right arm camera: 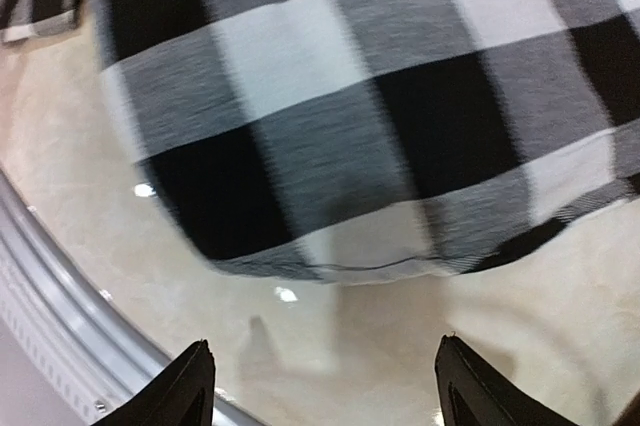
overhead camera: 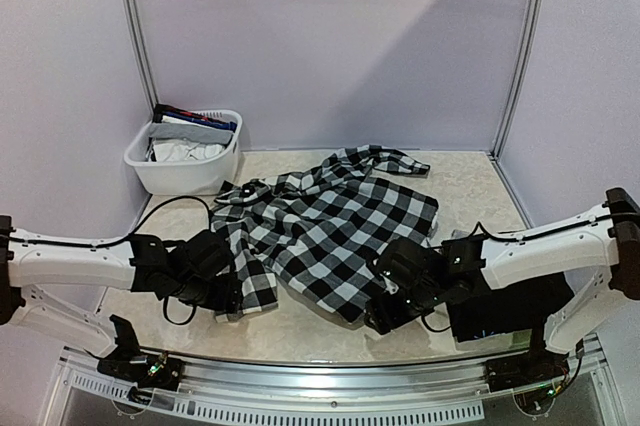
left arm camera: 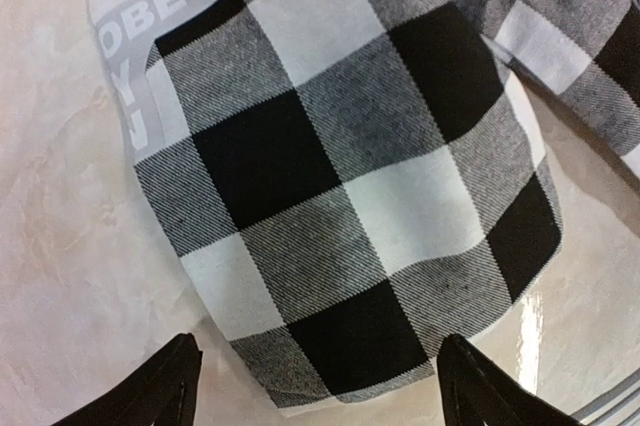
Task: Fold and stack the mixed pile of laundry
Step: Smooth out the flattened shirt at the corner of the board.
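Observation:
A black-and-white checkered shirt (overhead camera: 330,226) lies spread across the middle of the table. Its near-left corner (left arm camera: 340,196) fills the left wrist view, with a grey strip bearing white letters (left arm camera: 170,6) at the top. My left gripper (overhead camera: 232,298) hovers open over that corner, its gripper (left arm camera: 315,386) straddling the shirt's tip without touching it. My right gripper (overhead camera: 380,318) is open at the shirt's near-right hem (right arm camera: 350,126). In its wrist view the gripper (right arm camera: 325,386) is above bare table just short of the hem. More of the laundry pile (overhead camera: 185,141) sits in the basket.
A white plastic basket (overhead camera: 165,178) stands at the back left by the wall. A black cloth-like piece (overhead camera: 510,306) lies under my right arm at the near right. The table's metal front rim (right arm camera: 60,316) runs close to my right gripper. Walls enclose three sides.

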Robot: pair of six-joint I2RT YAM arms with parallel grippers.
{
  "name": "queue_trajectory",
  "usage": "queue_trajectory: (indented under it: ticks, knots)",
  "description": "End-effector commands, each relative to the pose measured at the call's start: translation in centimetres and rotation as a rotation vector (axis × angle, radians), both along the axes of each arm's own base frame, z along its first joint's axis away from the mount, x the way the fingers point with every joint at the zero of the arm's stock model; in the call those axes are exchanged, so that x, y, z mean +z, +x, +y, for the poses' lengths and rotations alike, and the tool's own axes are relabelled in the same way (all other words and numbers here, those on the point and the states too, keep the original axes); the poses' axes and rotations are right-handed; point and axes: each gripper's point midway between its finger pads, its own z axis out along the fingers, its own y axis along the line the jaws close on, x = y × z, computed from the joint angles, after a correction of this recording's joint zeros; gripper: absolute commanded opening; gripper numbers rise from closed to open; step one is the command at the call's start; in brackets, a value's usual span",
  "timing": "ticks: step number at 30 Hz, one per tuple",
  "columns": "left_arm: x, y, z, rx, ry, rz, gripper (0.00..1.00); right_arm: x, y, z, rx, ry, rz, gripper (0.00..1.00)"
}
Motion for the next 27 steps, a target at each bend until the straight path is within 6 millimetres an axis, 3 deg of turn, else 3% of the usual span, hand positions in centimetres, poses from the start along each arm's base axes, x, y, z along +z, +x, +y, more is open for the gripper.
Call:
queue_trajectory:
  ticks: [1, 6, 11, 16, 21, 23, 27]
  knots:
    - [-0.4, -0.6, -0.9, 0.008, -0.037, -0.019, 0.83, 1.2, -3.7, 4.1, 0.060, 0.115, 0.052, 0.76]
    - [-1.0, -0.8, -1.1, 0.009, -0.041, -0.022, 0.83, 1.1, -3.7, 5.1, 0.076, 0.069, -0.006, 0.76]
    - [-1.4, -0.7, -0.7, 0.023, -0.026, -0.032, 0.80, 0.7, -1.9, 5.6, 0.051, -0.051, -0.117, 0.76]
    - [-2.2, -1.1, -0.3, 0.037, -0.038, -0.026, 0.75, -0.3, 0.2, 6.0, 0.044, -0.199, -0.213, 0.76]
    - [-2.6, -1.2, 0.2, 0.048, -0.028, -0.026, 0.73, -2.5, 1.5, 6.1, 0.053, -0.351, -0.261, 0.71]
    - [-2.7, -1.2, 0.4, 0.056, -0.031, -0.030, 0.64, -3.1, 2.0, 5.9, 0.049, -0.395, -0.280, 0.63]
    - [-2.7, -1.0, 0.2, 0.067, -0.061, -0.050, 0.23, -3.7, 2.7, 4.2, 0.023, -0.490, -0.322, 0.33]
